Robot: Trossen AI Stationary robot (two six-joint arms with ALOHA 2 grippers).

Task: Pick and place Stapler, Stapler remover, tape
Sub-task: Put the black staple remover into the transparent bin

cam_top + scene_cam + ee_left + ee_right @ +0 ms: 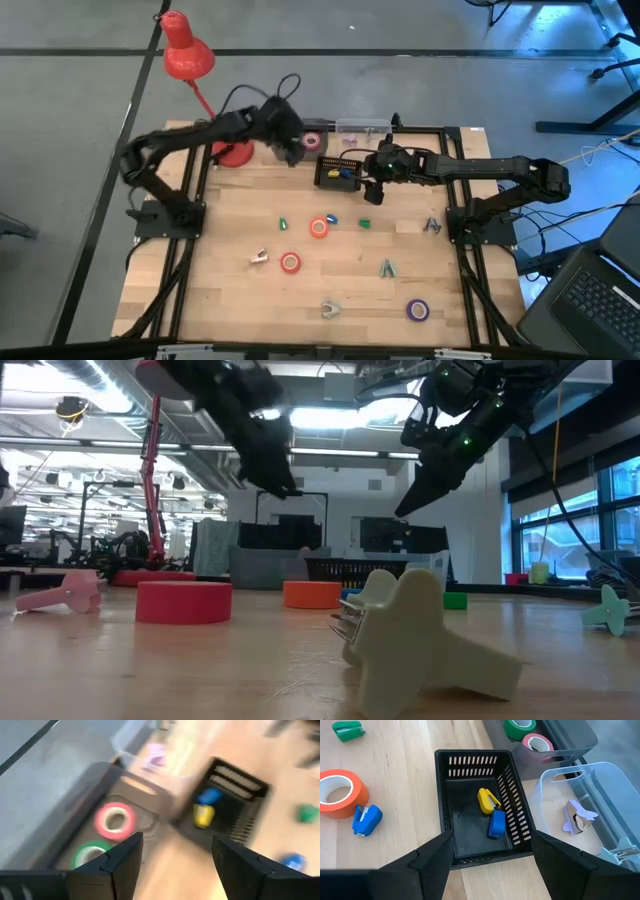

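Both grippers are open and empty, hovering at the table's far side. My left gripper (176, 845) (291, 148) is above the grey tray (135, 790), which holds a pink tape roll (115, 819) and a green one (90, 854). My right gripper (492, 840) (373, 186) hangs over the near-right side of the black basket (451, 780) (325, 180). A yellow stapler (489, 800) and a blue stapler (496, 824) lie flat on the basket's floor. A purple staple remover (577, 815) lies in the clear bin (615, 785).
On the wood lie an orange tape roll (319, 227) with a blue stapler (332, 218) beside it, green staplers (283, 223) (365, 223), a red tape roll (290, 262), a purple tape roll (417, 310) and several staple removers, one cream (330, 308). A red lamp (185, 55) stands at the far left.
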